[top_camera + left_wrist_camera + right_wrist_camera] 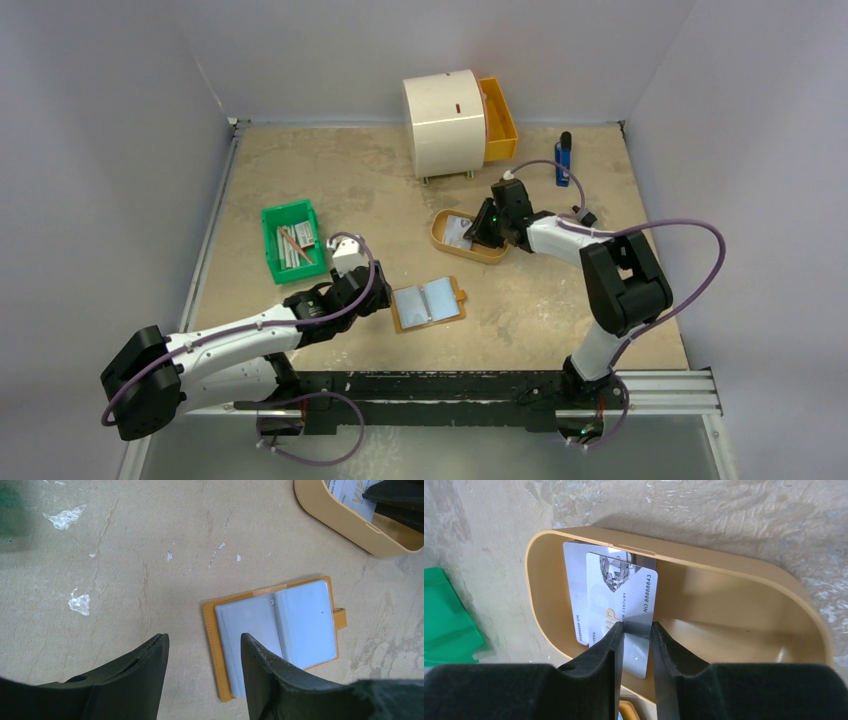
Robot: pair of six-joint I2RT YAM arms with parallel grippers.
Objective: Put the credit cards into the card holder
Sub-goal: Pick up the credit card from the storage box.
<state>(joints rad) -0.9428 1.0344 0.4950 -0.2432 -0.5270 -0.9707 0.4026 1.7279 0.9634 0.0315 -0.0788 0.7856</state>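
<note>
The tan card holder (428,303) (300,625) lies open on the table, its clear pockets facing up. My left gripper (385,300) (204,637) hovers open at the holder's left edge, and its right finger overlaps the left page. Two silver-white credit cards (624,585) lie stacked in the tan oval tray (440,236) (734,565). My right gripper (478,232) (638,626) reaches down into the tray. Its jaws stand a narrow gap apart over the near end of the top card, which shows through the gap. No grip on it shows.
A green bin (292,240) with grey sticks stands left of the holder. At the back are a white round box (445,120) with an orange drawer (498,118), and a blue object (564,158). Walls enclose the table.
</note>
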